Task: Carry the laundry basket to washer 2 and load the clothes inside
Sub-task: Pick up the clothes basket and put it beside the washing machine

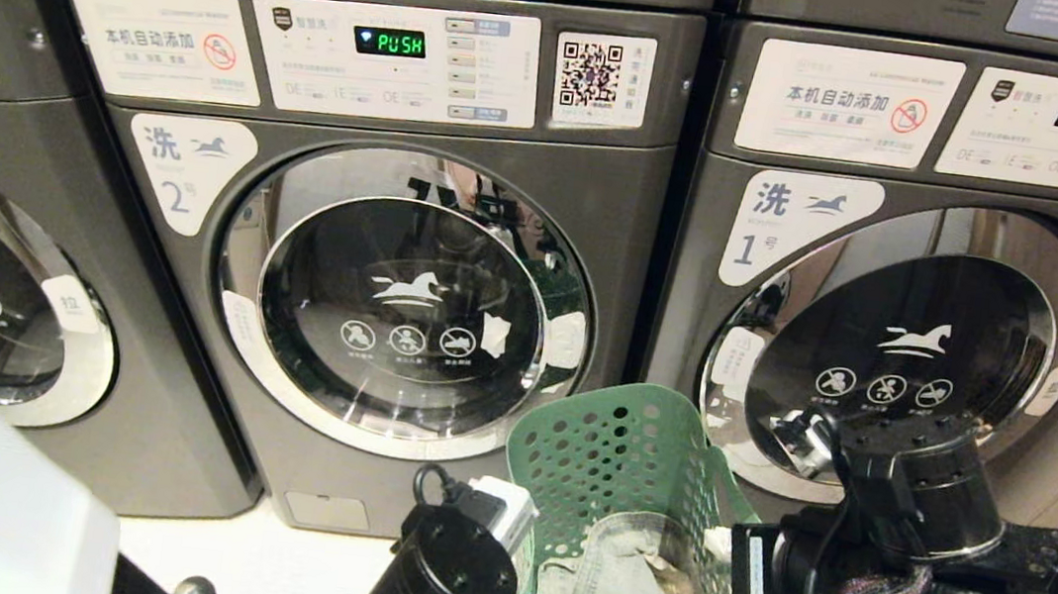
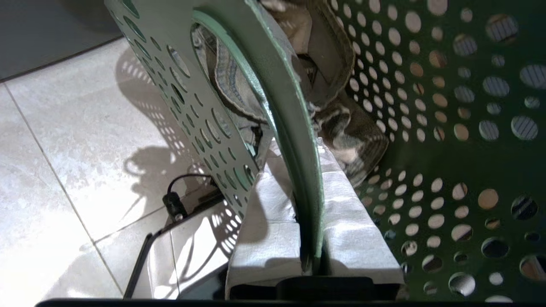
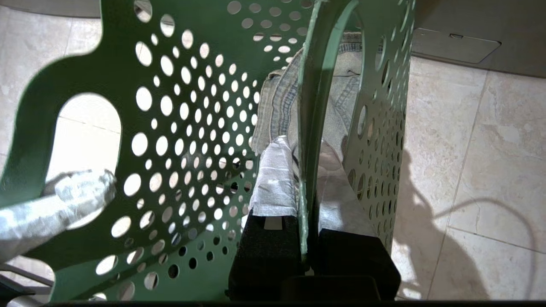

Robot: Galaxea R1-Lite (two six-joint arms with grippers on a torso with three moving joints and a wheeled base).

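I have the green laundry basket (image 1: 629,468) held between both arms, low in front of the machines and roughly between washer 2 (image 1: 408,313) and the washer marked 1 (image 1: 891,358), a bit nearer the seam than the middle of washer 2's door. Jeans and other clothes (image 1: 625,587) lie bunched in the bottom. My left hand (image 2: 309,238) is pinched shut on the basket's rim, one padded finger either side of the plastic edge, and my right hand (image 3: 307,200) is clamped the same way on the opposite rim. Washer 2's door looks closed, so I judge the carry is close to done but loading has not started. My worry is the thin rim: if the two arms drift apart or one tilts, the plastic could slip out of a pinch and the basket tip onto the tiled floor (image 2: 64,140), spilling clothes. Setting down too close would also block the door's swing.
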